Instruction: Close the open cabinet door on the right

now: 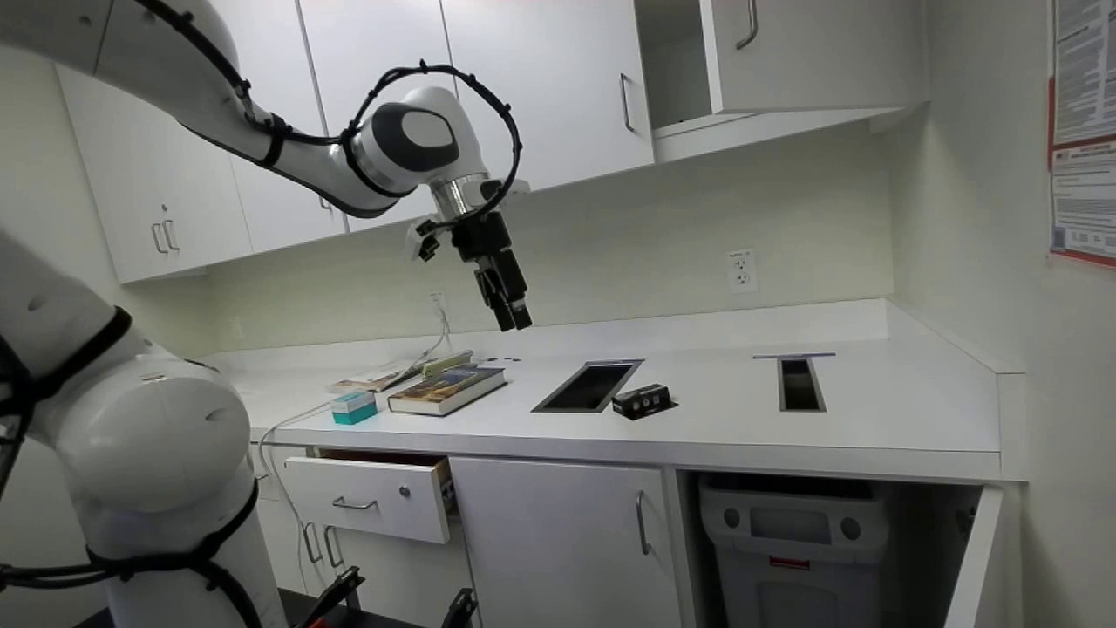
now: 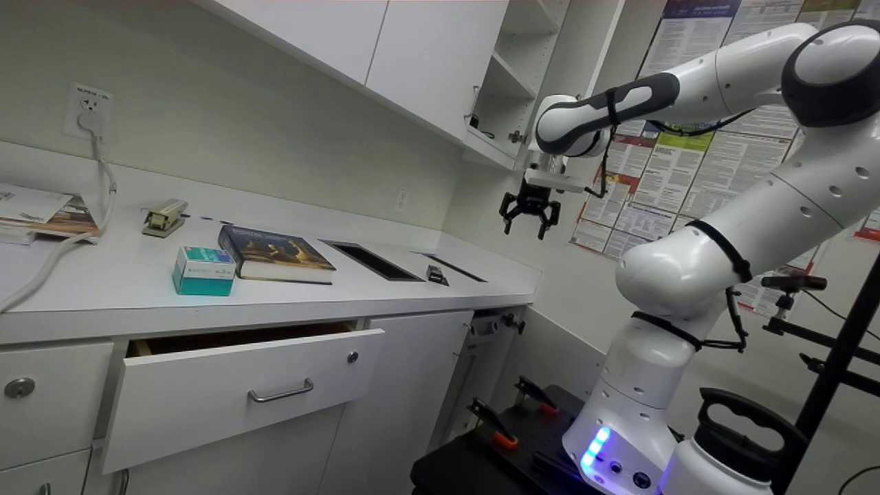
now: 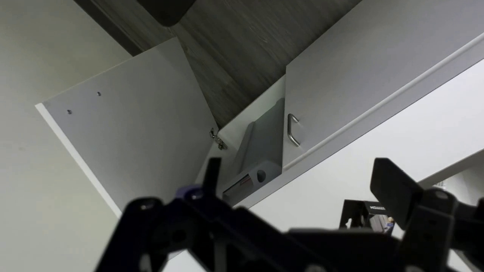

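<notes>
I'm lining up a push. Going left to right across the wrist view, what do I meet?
The open flat white cabinet door panel, small silver metal hinge, grey boxy bin, slim silver bar handle on the closed flat white door, small black box-shaped object. I leave out the black claw, whose spread overlaps several.

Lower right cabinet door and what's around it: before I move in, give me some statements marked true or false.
1. The lower right cabinet door stands open. True.
2. The fingers are spread apart. True.
3. The fingers grip the lower right cabinet door. False: they hold nothing.
4. Every drawer is shut. False: a wide drawer is partly out.
5. The book lies on the counter. True.
6. A box stands on the book. False: the teal-and-white box sits beside it.
</notes>
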`<state>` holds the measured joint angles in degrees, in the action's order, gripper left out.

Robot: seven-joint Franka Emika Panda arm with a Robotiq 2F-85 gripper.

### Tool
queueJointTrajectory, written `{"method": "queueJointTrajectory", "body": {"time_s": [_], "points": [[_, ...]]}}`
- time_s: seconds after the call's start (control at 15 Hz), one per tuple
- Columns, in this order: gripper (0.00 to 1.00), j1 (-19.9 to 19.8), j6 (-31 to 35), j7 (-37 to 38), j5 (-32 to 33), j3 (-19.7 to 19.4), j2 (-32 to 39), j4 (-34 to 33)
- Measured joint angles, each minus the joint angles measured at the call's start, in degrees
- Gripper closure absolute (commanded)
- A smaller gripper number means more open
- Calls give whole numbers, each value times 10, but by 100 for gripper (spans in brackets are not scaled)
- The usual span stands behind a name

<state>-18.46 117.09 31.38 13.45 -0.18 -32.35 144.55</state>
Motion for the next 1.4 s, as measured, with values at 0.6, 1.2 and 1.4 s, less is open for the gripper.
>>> {"method": "queueJointTrajectory", "body": {"time_s": [0.6, 1.2, 1.4], "points": [[0, -95, 44, 144, 65, -100, 151, -80], [0, -126, 146, 257, 45, -253, 331, -182], [0, -124, 151, 298, 47, -253, 349, -191]]}}
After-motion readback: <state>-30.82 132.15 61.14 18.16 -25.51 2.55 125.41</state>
